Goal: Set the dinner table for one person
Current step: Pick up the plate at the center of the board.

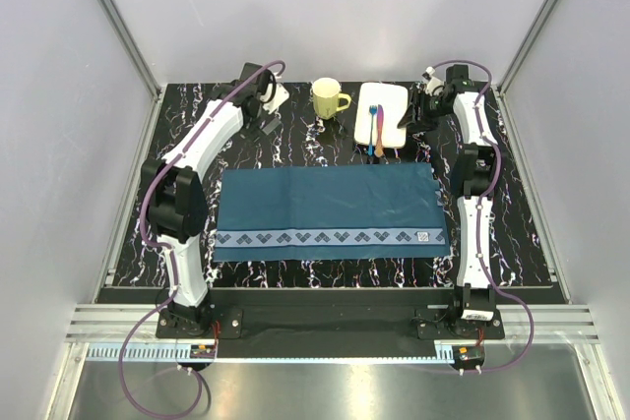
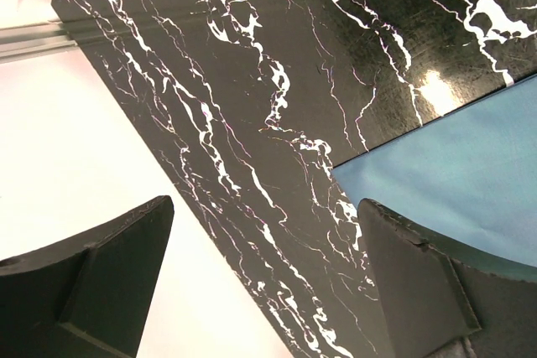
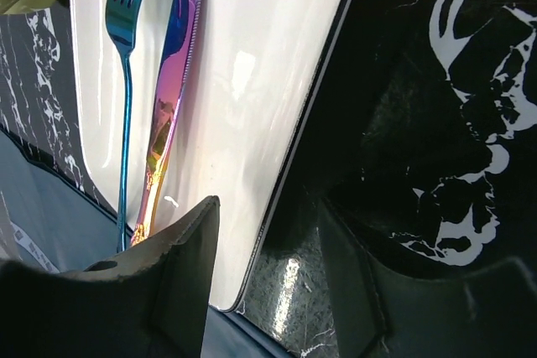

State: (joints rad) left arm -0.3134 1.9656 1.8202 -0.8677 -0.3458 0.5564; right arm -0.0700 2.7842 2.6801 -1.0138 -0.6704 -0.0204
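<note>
Table layout: placemat front-centre, mug and plate behind it.
Placemat [image 1: 330, 209] lies flat on the dinner table [image 1: 532, 233], between the two arms and toward the near edge. Mug [image 1: 327, 98] stands on the table behind the placemat, left of the plate [image 1: 392, 103] and apart from it. Plate sits behind the placemat's right half, near edge close to the placemat's back edge. Fork [image 3: 124, 123] and knife [image 3: 168, 98] lie side by side on the plate's left part, fork left of knife, handles pointing toward the placemat. Right gripper [image 3: 268, 215] straddles the plate's right edge, one finger over the plate, the other over the table. Left gripper [image 2: 264, 215] is over bare table by the placemat's back left corner, left of the mug.
</note>
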